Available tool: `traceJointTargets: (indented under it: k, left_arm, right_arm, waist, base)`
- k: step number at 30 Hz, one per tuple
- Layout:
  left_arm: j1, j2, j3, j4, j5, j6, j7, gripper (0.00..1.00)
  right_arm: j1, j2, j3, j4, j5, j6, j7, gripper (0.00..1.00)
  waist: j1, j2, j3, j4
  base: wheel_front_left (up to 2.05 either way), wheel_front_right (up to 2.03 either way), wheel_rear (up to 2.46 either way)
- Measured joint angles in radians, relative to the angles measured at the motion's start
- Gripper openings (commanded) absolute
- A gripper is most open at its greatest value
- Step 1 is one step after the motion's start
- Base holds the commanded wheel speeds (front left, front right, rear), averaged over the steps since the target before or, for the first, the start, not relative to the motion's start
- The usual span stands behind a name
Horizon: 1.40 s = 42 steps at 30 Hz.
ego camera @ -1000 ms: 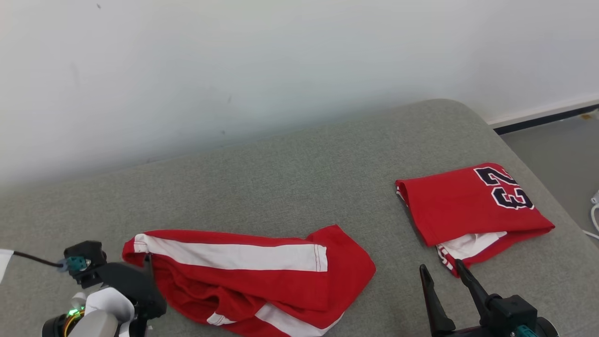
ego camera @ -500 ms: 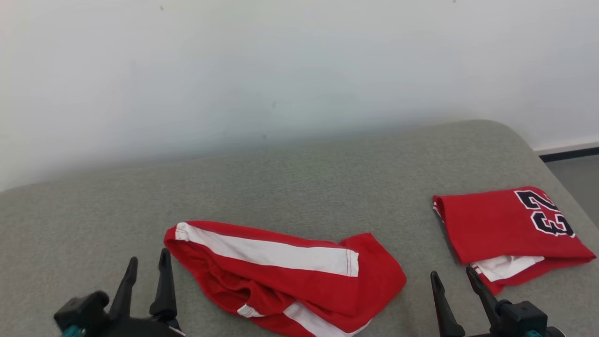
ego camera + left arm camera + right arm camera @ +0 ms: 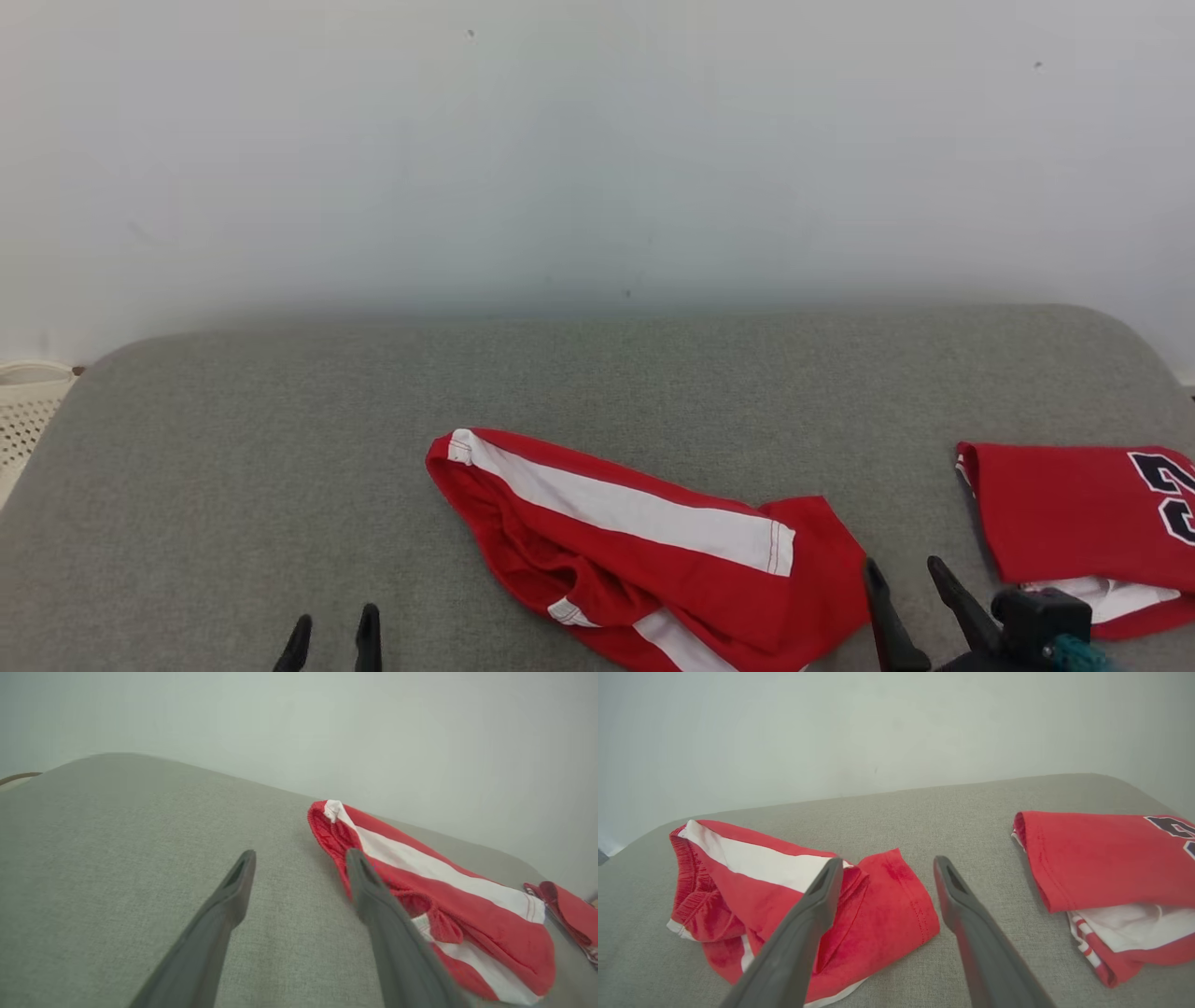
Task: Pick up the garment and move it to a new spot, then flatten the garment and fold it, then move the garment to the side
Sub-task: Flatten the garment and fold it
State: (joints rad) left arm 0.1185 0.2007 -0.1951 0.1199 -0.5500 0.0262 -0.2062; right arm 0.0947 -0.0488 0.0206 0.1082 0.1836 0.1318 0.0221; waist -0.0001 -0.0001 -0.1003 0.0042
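Lying in head view: red-and-white shorts (image 3: 653,560) crumpled on the grey cushion (image 3: 280,448); folded jersey (image 3: 1055,504) apart on the right.
Left gripper (image 3: 336,627): fingers spread, empty, over bare cushion.
Right gripper (image 3: 904,571): fingers spread, empty, beside the shorts' hem.
Left wrist view: shorts (image 3: 467,891) beside the right finger, not gripped.
Right wrist view: left finger over the shorts (image 3: 887,896), right finger over cushion.

Red garments on the grey cushion (image 3: 280,467): 2. One is a crumpled striped garment (image 3: 653,551); the other is a folded garment (image 3: 1064,513) with dark numerals, well to the right of the striped garment. Hands: 2, with the left hand (image 3: 334,623) left of the striped garment and the right hand (image 3: 904,565) at its right end. Pale perforated basket (image 3: 23,411): 1, far left of the striped garment.
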Motion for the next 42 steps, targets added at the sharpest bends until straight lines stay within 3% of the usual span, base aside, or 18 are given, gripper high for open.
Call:
traceJointTargets:
  k: [5, 10, 14, 20, 25, 42]
  left_arm:
    - [-0.139, 0.02, -0.043, 0.074, 0.0, 0.002, 0.171, 1.0]
    - [-0.294, 0.004, -0.054, 0.207, -0.054, 0.019, 0.367, 1.0]
    - [-0.427, -0.022, -0.029, 0.315, -0.124, 0.014, 0.457, 1.0]
    - [-0.588, -0.078, 0.019, 0.473, -0.205, 0.061, 0.541, 1.0]
    - [-0.689, -0.105, 0.034, 0.543, -0.234, 0.064, 0.515, 1.0]
    - [-0.798, -0.085, 0.038, 0.757, -0.198, 0.041, 0.355, 1.0]
  right_arm:
    - [-0.065, 0.001, 0.027, 0.022, 0.047, 0.0, 0.206, 1.0]
    - [-0.165, 0.0, 0.053, 0.058, 0.058, 0.0, 0.426, 1.0]
    - [-0.249, 0.0, 0.085, 0.064, 0.07, 0.0, 0.516, 1.0]
    - [-0.337, 0.001, 0.134, 0.064, 0.07, 0.0, 0.559, 1.0]
    - [-0.379, 0.0, 0.149, 0.053, 0.077, 0.0, 0.549, 1.0]
    - [-0.355, 0.0, 0.126, 0.021, 0.08, 0.0, 0.518, 1.0]
  waist:
    - [0.0, 0.0, -0.015, 0.031]
    - [0.0001, 0.0, -0.006, 0.023]
    - [0.0001, 0.0001, 0.021, 0.003]
    - [0.0002, 0.0002, 0.08, -0.031]
    - [0.0003, 0.0002, 0.141, -0.054]
    - [0.0003, 0.0002, 0.242, -0.108]
  base:
    - [0.0, 0.0, 0.0]
    - [0.0, 0.0, 0.0]
    - [0.0, 0.0, 0.0]
    - [0.0, 0.0, 0.0]
    - [0.0, 0.0, 0.0]
    - [0.0, 0.0, 0.0]
